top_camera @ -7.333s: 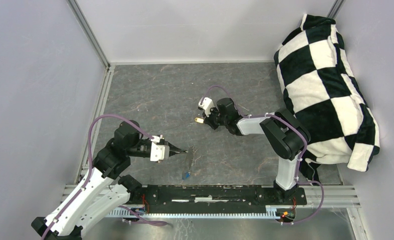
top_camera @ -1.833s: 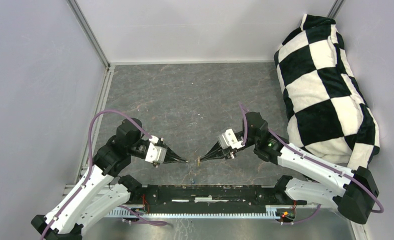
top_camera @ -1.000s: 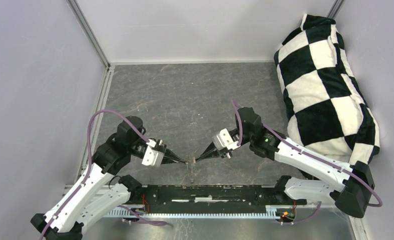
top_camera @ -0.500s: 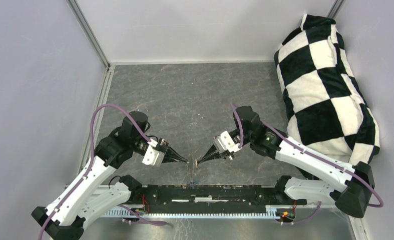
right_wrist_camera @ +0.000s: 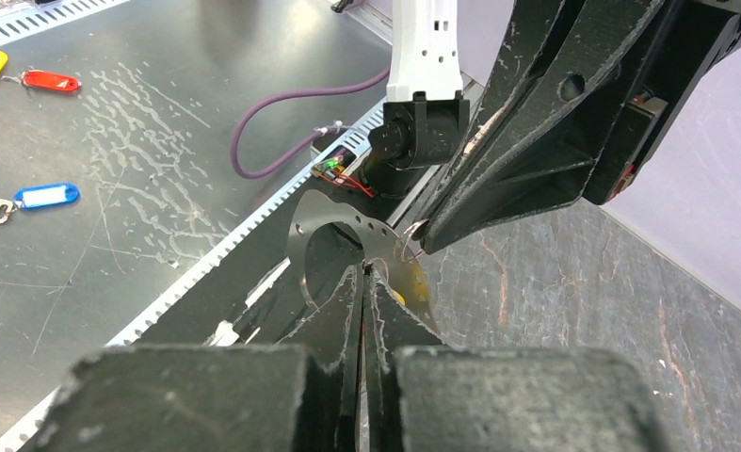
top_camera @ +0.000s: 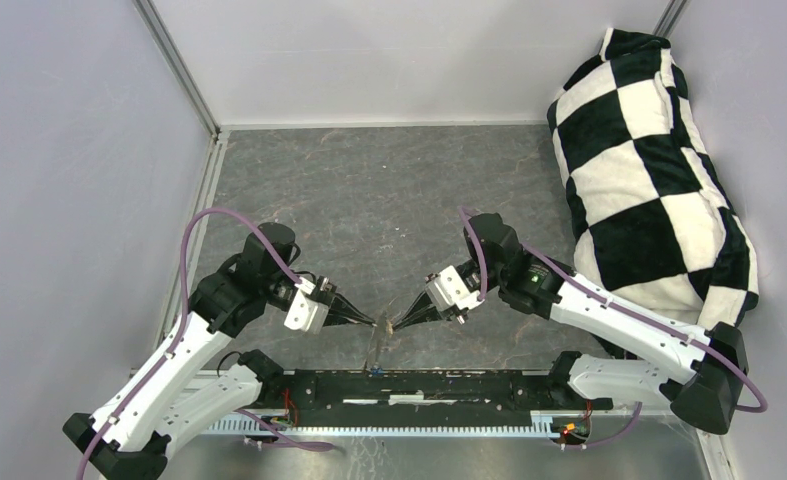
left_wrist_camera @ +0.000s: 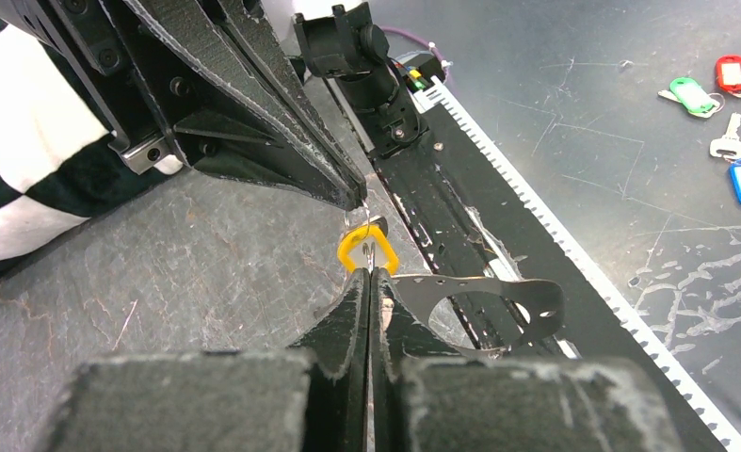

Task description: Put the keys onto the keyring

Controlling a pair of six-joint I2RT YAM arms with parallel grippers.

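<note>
A: Your left gripper [top_camera: 369,321] has its fingers pressed flat together on one end of the keyring [left_wrist_camera: 442,306]. The grey band curves away from the tips and hangs near the front edge of the table [top_camera: 369,190].

B: Agreed. At those same tips you have the gold key [left_wrist_camera: 350,247], its yellow head arched just in front of your left fingertips, right at the band's end. Whether it is threaded on, you cannot tell.

A: Below the band, the blue key [top_camera: 374,369] is only a speck from above. How it hangs is too small to make out.

B: Your right gripper [top_camera: 397,324] is pinched narrow too, closed on the gold key, its tips almost meeting your left ones. Farther right, the checkered blanket [top_camera: 649,170] lies against the wall, well apart.
</note>
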